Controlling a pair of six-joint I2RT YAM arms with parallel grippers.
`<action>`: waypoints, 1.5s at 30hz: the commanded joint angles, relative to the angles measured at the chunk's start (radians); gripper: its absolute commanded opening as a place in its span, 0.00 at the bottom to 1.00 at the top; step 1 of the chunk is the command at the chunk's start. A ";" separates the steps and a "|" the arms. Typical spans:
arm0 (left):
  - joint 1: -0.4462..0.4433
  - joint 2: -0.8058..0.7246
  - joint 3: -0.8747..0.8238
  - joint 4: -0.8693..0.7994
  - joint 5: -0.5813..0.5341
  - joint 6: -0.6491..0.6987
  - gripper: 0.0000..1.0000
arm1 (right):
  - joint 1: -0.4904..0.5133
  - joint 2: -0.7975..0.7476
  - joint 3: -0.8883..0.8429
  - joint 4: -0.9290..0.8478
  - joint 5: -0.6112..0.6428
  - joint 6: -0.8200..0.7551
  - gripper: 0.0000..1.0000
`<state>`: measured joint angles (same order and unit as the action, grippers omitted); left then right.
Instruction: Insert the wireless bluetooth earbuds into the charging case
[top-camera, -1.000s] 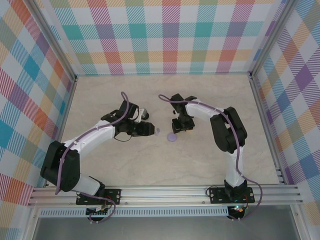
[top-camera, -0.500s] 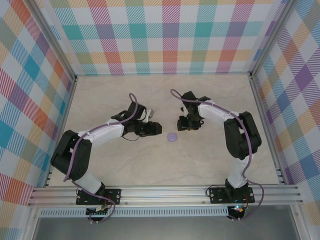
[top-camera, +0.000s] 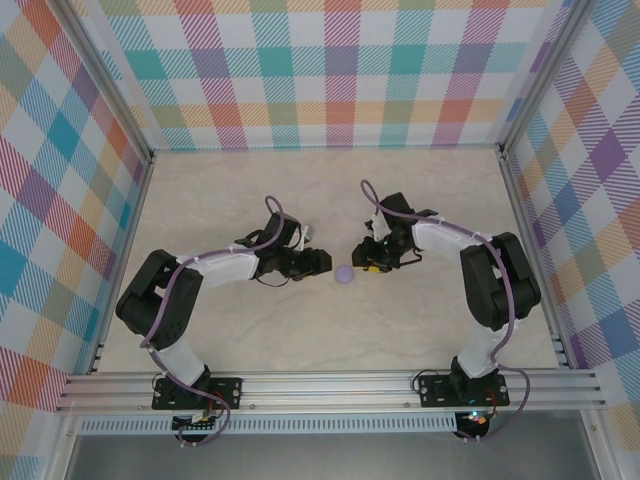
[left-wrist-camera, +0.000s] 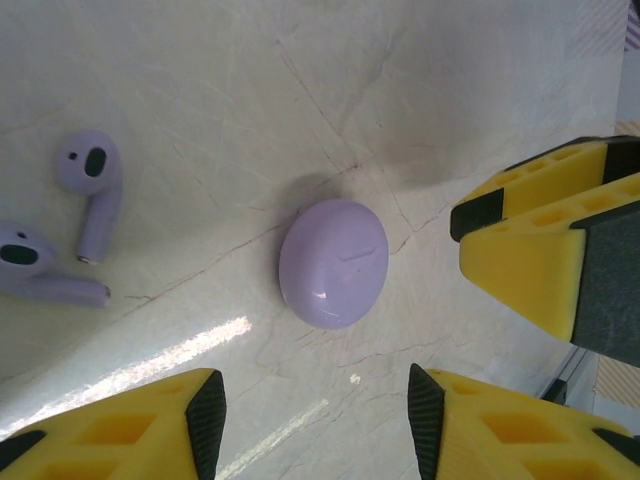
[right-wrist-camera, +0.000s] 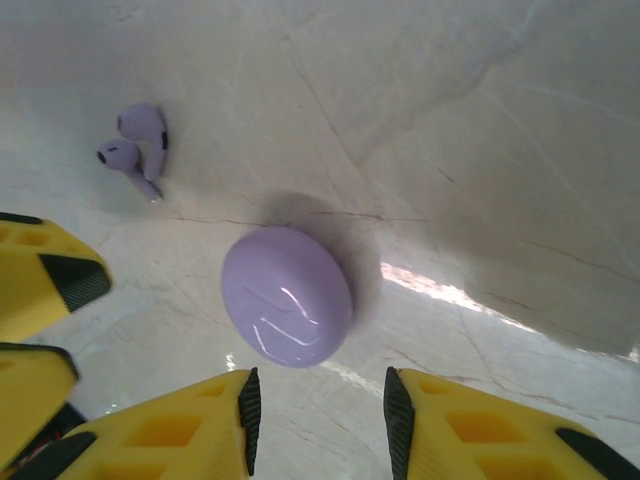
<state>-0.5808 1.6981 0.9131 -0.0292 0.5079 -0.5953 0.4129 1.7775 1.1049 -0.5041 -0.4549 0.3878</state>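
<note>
The charging case (top-camera: 344, 273) is a shut lavender puck lying flat on the marble table, seen close in the left wrist view (left-wrist-camera: 333, 262) and the right wrist view (right-wrist-camera: 286, 308). Two wireless earbuds, lavender with dark spots, lie loose side by side on the table (left-wrist-camera: 90, 190) (left-wrist-camera: 40, 275), also visible as a pair (right-wrist-camera: 140, 145). My left gripper (top-camera: 322, 263) (left-wrist-camera: 310, 410) is open just left of the case, nothing between its fingers. My right gripper (top-camera: 362, 262) (right-wrist-camera: 318, 400) is open just right of the case, also empty. Neither touches the case.
Each gripper's yellow fingers show in the other wrist view, the right one's (left-wrist-camera: 540, 260) and the left one's (right-wrist-camera: 40, 290), close to the case. Plaid walls and aluminium rails (top-camera: 330, 385) enclose the marble table (top-camera: 330, 200).
The left arm has closed in on the case: the left gripper moved right, the right gripper stayed near the case. The case has stayed in place.
</note>
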 joint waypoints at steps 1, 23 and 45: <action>-0.021 0.033 -0.020 0.068 0.016 -0.036 0.51 | 0.003 0.018 -0.007 0.060 -0.064 0.033 0.37; -0.045 0.156 -0.008 0.186 0.041 -0.092 0.46 | 0.003 0.117 0.003 0.084 -0.088 0.058 0.24; -0.053 0.226 0.005 0.289 0.106 -0.160 0.42 | 0.003 0.140 0.004 0.090 -0.101 0.063 0.21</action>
<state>-0.6136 1.8820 0.9077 0.2375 0.5934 -0.7368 0.4129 1.8954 1.1049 -0.4122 -0.5442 0.4419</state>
